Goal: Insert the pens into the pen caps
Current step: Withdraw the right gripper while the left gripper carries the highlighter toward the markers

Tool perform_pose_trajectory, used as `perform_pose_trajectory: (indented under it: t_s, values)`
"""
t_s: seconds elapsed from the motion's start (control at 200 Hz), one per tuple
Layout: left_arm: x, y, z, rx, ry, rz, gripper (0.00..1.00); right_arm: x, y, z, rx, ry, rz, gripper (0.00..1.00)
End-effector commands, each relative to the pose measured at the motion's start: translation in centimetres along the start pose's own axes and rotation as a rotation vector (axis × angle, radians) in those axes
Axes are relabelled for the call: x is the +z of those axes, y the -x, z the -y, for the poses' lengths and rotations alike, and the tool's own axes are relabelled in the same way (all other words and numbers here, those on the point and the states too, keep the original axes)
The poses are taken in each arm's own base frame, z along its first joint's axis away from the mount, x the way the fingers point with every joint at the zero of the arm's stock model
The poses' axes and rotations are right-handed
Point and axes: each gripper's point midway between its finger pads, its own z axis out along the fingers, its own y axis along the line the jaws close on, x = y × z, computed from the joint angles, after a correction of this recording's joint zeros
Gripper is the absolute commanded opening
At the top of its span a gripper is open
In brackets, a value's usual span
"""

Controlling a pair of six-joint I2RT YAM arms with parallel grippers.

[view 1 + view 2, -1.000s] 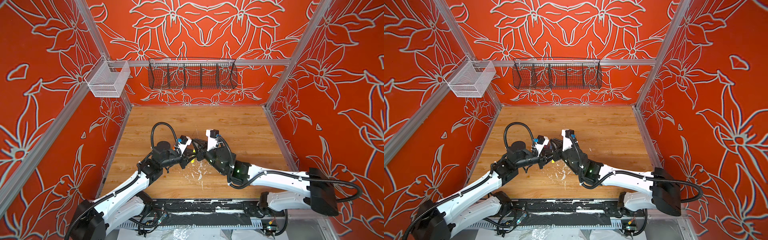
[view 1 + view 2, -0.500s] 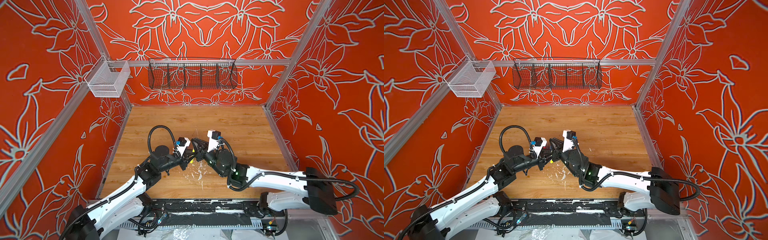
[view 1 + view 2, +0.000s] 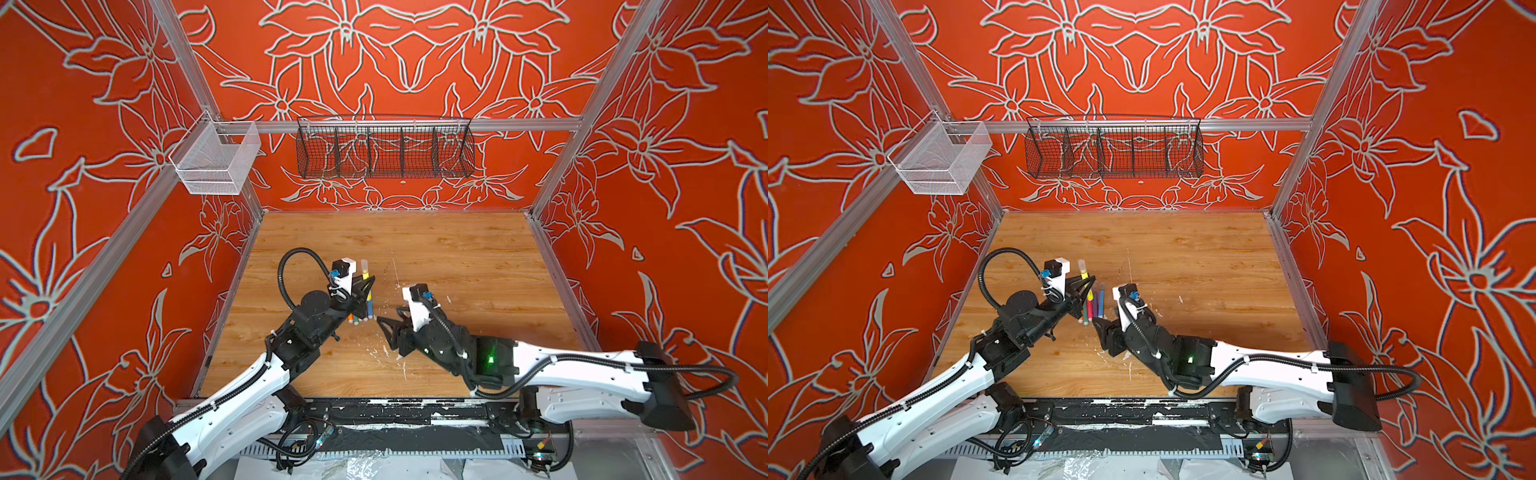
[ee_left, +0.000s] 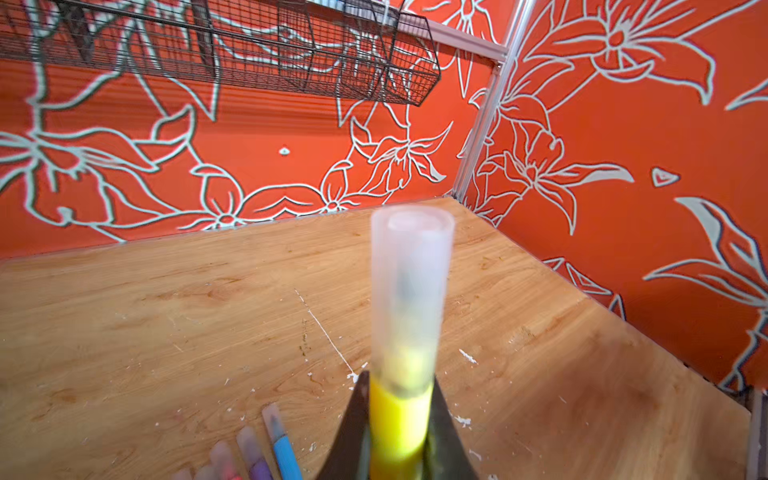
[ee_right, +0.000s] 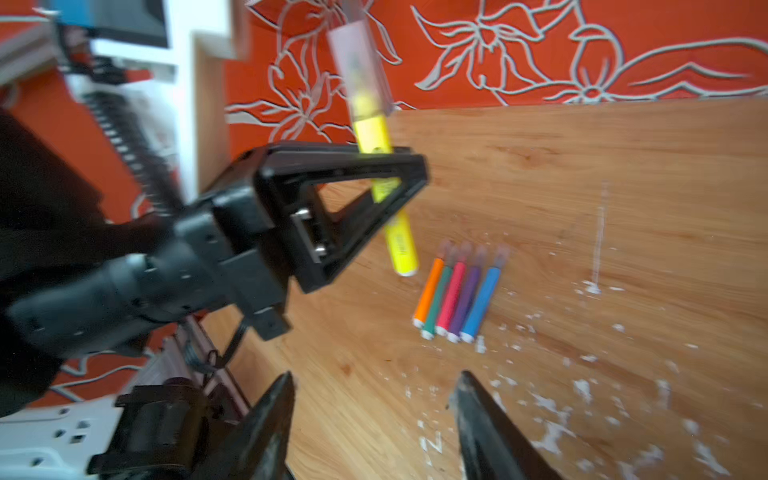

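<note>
Orange-red walls (image 3: 665, 124) with white flower outlines box in a wooden desk (image 3: 457, 249), which has white paint flecks (image 5: 582, 395) across its lower middle in both top views.

Note on the left jaws: clenched on the yellow pen (image 5: 401, 245) at mid-barrel. The pen is lifted clear of the desk, close to upright and slightly tilted. A clear cap (image 4: 409, 291) sits over its upper end; whether it is pushed fully home I cannot tell.

Note on the right jaws: spread apart with nothing between them, low over the flecked patch and aimed toward the pens.

The other five pens (image 5: 455, 291) (orange, green, pink-red, purple, blue) lie side by side in a tight row on the desk, just beside the left jaws at lower centre of a top view. Each seems to carry a frosted cap already.

Handling, as I judge it: the pens are light, stiff and smooth-barrelled, so they are apt to pivot or slip in a narrow pinch. The cap is thin and easily knocked. Best hold is mid-barrel, square across, leaving the capped end free.

Room: bare desk is wide open toward the upper and right parts of the frame, and the walls are well apart. The wire basket (image 3: 384, 149) hangs high on the back wall, out of the way. The only tight spots are the row beside the lifted pen and the right arm close by.
</note>
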Motion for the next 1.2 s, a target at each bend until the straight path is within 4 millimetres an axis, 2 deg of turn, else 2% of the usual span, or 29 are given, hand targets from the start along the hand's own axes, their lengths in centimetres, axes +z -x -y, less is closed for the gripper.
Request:
perform_pose_trajectory:
  t_s: [0.0, 0.16, 0.23, 0.25, 0.325, 0.465, 0.621, 0.756, 0.861, 1.021, 1.196]
  values:
    - [0.1, -3.4, -1.8, -0.08, 0.095, -0.076, 0.0, -2.3, 3.9, 5.1, -0.021, -0.186, 0.014, 0.74]
    - [0.4, -8.9, -1.9, -0.185, 0.137, -0.255, 0.0, -3.7, 7.1, 11.4, 0.014, -0.361, 0.036, 0.86]
    - [0.9, -10.1, -1.0, -0.227, 0.139, -0.314, 0.0, -4.1, 8.0, 14.6, 0.01, -0.481, 0.063, 0.95]
    - [1.3, -11.1, -0.9, -0.226, 0.147, -0.355, 0.0, -4.1, 8.2, 15.4, 0.005, -0.515, 0.066, 0.97]
    - [2.3, -12.4, 0.0, -0.219, 0.163, -0.417, 0.0, -4.8, 8.9, 19.3, -0.005, -0.702, 0.068, 0.97]
    - [4.2, -15.2, 0.0, -0.194, 0.268, -0.565, 0.0, -4.4, 8.2, 24.8, -0.117, -0.916, 0.019, 0.97]
    - [5.6, -18.3, -0.9, -0.144, 0.386, -0.685, 0.0, -5.7, 6.7, 30.0, -0.192, -1.098, -0.021, 0.98]
    - [6.5, -20.1, -1.2, -0.141, 0.418, -0.729, 0.0, -4.5, 4.6, 31.3, -0.243, -1.069, -0.018, 0.97]
    - [7.0, -21.1, -1.6, -0.118, 0.453, -0.763, 0.0, -4.2, 2.7, 32.7, -0.291, -1.112, -0.026, 0.98]
    - [7.2, -21.8, -2.5, -0.1, 0.513, -0.78, 0.0, -3.9, 2.7, 32.8, -0.358, -1.098, 0.007, 0.98]
    - [7.8, -21.5, -3.6, -0.062, 0.565, -0.775, 0.0, -4.2, 2.3, 33.1, -0.382, -1.094, 0.022, 0.98]
